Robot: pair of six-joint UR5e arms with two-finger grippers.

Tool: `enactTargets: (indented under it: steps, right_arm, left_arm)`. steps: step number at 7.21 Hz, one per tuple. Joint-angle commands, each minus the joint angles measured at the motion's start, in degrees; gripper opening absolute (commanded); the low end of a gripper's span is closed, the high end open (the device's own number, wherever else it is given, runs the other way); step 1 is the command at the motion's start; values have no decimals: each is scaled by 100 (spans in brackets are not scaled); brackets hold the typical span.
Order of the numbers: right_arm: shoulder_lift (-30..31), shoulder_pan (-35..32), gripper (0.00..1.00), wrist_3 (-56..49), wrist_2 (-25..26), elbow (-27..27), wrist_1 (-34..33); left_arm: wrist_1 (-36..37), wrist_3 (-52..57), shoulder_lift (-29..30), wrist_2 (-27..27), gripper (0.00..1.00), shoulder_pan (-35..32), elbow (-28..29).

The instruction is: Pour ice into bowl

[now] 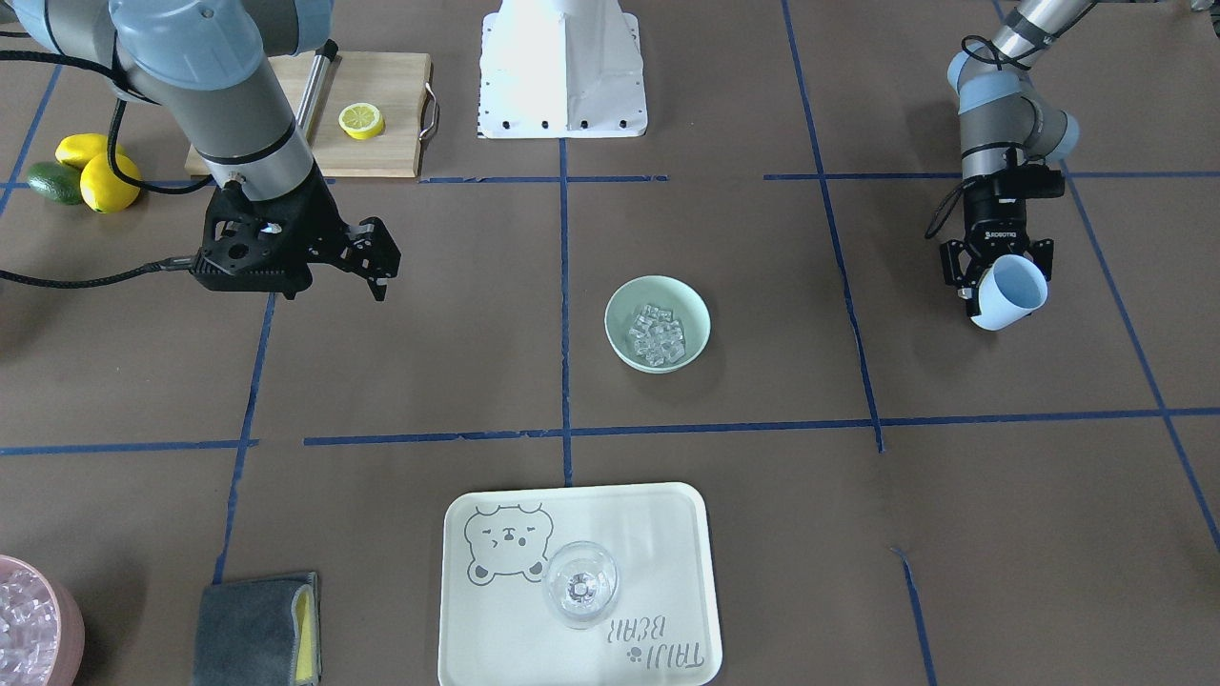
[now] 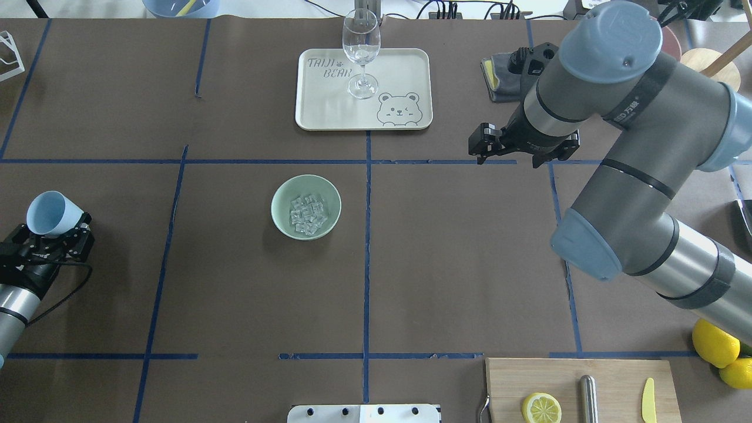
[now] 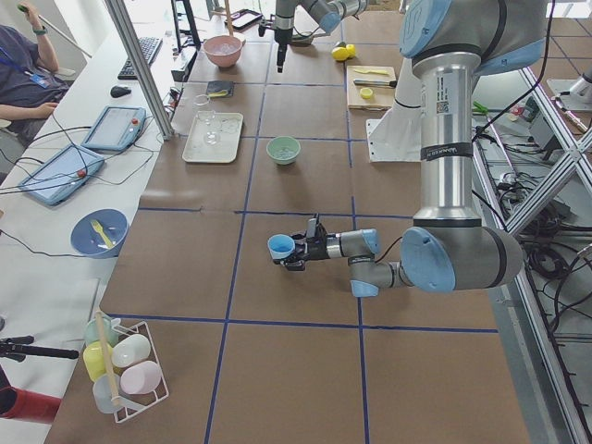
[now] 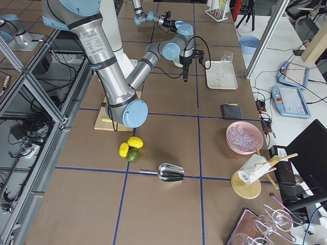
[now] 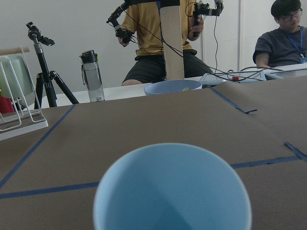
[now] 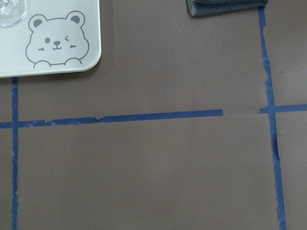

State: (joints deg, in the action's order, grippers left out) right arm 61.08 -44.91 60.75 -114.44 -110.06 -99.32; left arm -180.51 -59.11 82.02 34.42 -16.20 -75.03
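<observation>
The ice [image 2: 308,214] sits in the bowl [image 2: 281,198]; pouring looks done. The left tool [image 1: 993,272], clamped on the empty cup [image 1: 1014,292], should next set it down. The right tool [image 1: 379,257] hangs spread apart.

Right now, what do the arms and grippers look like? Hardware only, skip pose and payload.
The left arm and right arm are grey metal tubes with pale blue joint caps. The right arm has a black band with white lettering. The left gripper and right gripper are black two-finger units, and the left carries small white lettering. Black cables run to each wrist.
</observation>
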Motion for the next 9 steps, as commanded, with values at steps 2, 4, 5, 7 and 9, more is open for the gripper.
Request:
enactTargets:
  steps: [2,4,5,7,9]
  right_arm:
    - [9,0,100,7,1,-33,0]
    - [26,0,100,7,1,-42,0]
    - [35,0,100,7,1,-34,0]
    - [27,0,100,7,1,-34,0]
    - [35,0,100,7,1,-34,0]
  left_arm:
    - [-54,5,-108,338,33,-15,-144]
    - [-54,13,-108,338,67,-15,-153]
    - [-54,14,-116,346,77,-15,-153]
    - [-54,40,-125,425,99,-24,-153]
    - [-63,66,-212,635,100,-41,-248]
